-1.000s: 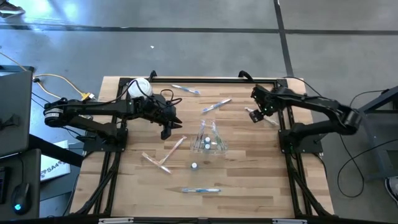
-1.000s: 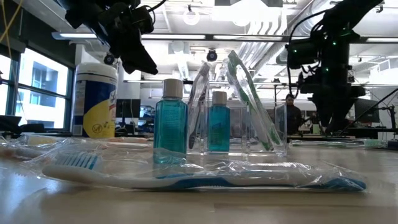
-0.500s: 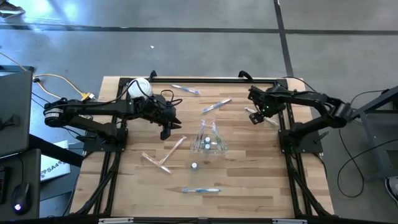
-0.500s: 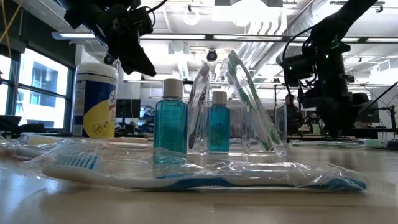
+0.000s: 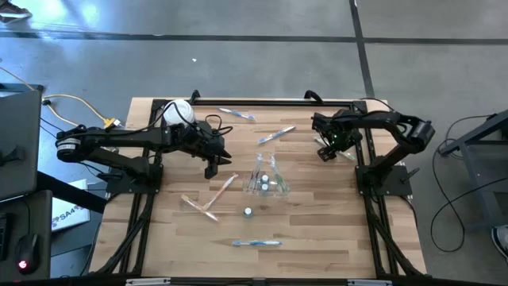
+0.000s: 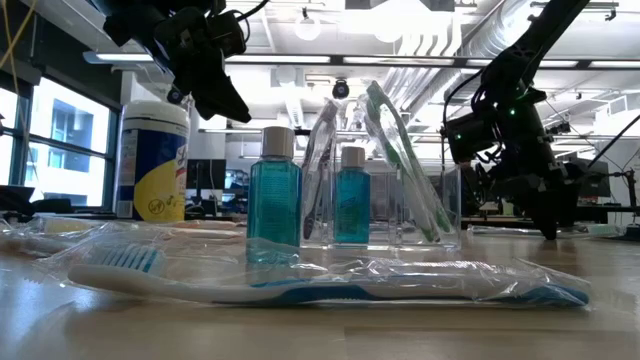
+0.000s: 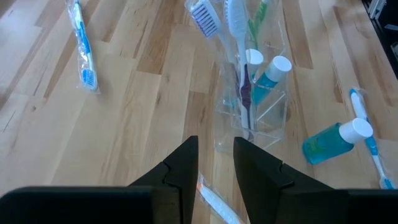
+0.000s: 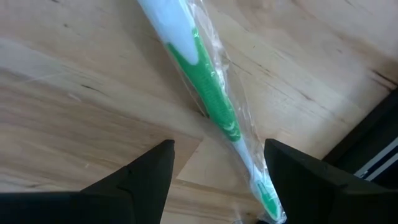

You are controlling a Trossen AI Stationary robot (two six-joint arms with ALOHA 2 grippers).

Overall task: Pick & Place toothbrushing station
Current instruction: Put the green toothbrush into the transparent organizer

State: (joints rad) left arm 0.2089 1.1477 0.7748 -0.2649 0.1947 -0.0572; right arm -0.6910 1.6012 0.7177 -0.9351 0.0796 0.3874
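Note:
A clear cup stands mid-table with several toothbrushes and two small blue bottles leaning in it. A third blue bottle stands upright nearer the front. A wrapped green-and-white toothbrush lies flat on the table at the right. My right gripper hangs open just over it, pointing steeply down, one finger on each side of its handle, touching nothing. My left gripper hovers left of the cup, slanting down, its fingers narrowly open with nothing between them.
Wrapped toothbrushes lie scattered: two at the far side, pink ones front left, a blue one near the front edge. A white-lidded canister stands far left. A black frame rail runs beside the green toothbrush.
My right gripper has come down toward the table and tipped to point more steeply down, ending low over the green toothbrush with its fingers still apart. Nothing on the table has moved.

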